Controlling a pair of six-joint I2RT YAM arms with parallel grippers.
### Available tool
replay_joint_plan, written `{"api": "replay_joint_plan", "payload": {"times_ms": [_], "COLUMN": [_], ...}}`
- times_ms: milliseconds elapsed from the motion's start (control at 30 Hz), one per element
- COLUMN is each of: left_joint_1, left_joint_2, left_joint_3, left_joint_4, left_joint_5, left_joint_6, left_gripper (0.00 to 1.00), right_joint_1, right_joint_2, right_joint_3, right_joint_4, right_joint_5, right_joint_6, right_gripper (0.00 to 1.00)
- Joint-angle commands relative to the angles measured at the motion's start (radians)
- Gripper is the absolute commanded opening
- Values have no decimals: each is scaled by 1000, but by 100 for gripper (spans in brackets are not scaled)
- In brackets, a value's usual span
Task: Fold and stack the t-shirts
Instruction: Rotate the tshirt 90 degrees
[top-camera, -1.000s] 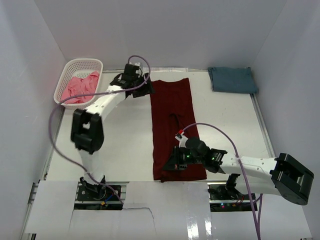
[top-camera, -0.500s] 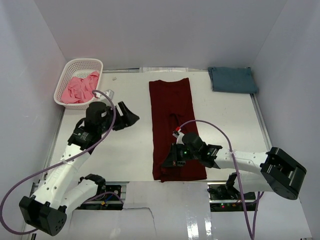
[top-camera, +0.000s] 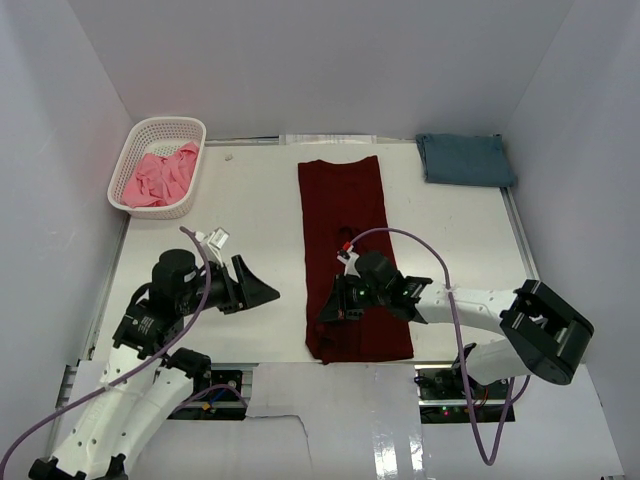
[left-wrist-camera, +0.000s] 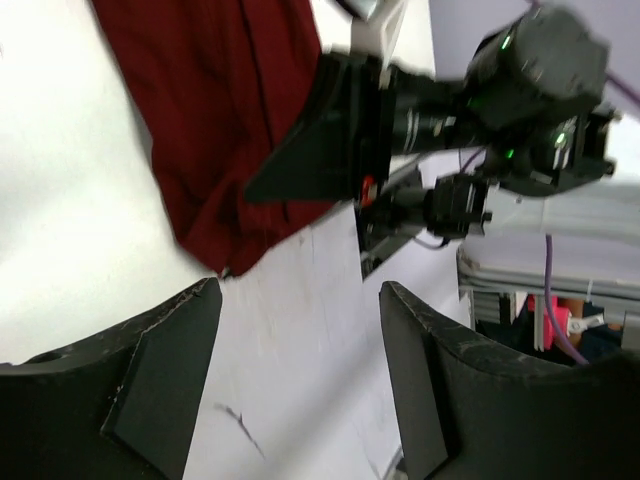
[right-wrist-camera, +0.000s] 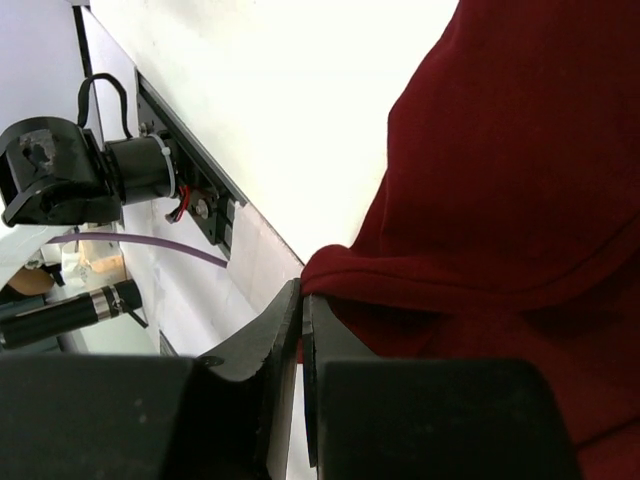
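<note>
One maroon t-shirt (top-camera: 340, 200) folded into a long strip, right jaws pinching its near edge, left jaws spread open

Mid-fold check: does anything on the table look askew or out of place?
Nothing damaged. The maroon shirt is bunched at its near left corner, where the right gripper pinches it, so that edge is uneven. The pink shirt lies crumpled in the basket.
</note>
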Motion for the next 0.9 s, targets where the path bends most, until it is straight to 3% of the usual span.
{"api": "replay_joint_plan", "payload": {"times_ms": [0,233,867], "left_joint_1": [-3,-3,-16], "left_joint_2": [-57,-105,33], "left_joint_3": [-39,-31,-50], "left_joint_4": [-181,-321,-121], "left_joint_5": [98,44,58], "left_joint_6": [38,98,95], "left_gripper": [75,73,73], "right_joint_1": [-14,-30,-22], "right_joint_2": [25,56,-176], "right_joint_3": [52,98,-25], "right_joint_4": [7,-16,-203], "right_joint_5": [-27,-44,41], "right_joint_6": [-43,-72,-68], "right_gripper": [8,8,8]}}
